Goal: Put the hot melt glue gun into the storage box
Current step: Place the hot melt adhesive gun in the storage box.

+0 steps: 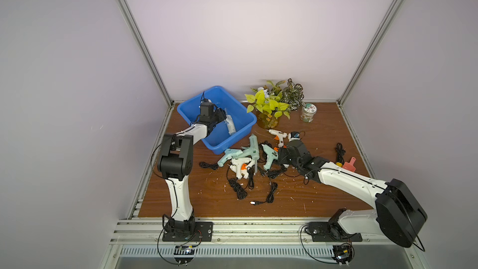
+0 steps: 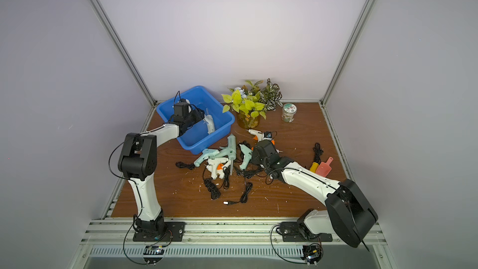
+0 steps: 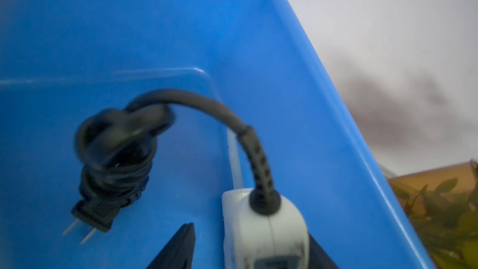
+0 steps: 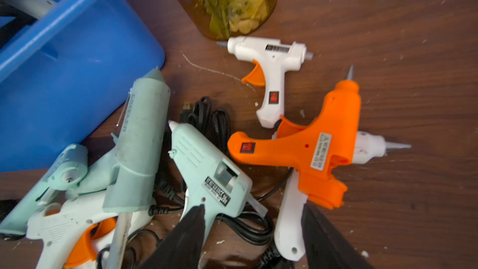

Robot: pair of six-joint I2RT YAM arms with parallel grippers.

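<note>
left claw [image 3: 249, 229] and right claw [image 4: 253, 205] stand spread; we judge the mint glue gun [image 4: 207, 166] light, rigid, slick; pinch its handle.

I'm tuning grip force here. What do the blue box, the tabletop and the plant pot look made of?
Blue box: moulded plastic, smooth with a soft sheen on its rolled rim. Tabletop: wood grain, matte, perhaps laminate or veneer. Plant pot: translucent amber, glass or clear plastic; stems show through.

white glue gun [image 3: 263, 231] cut off at frame edge; plant [image 3: 445, 216] blurred.
</note>
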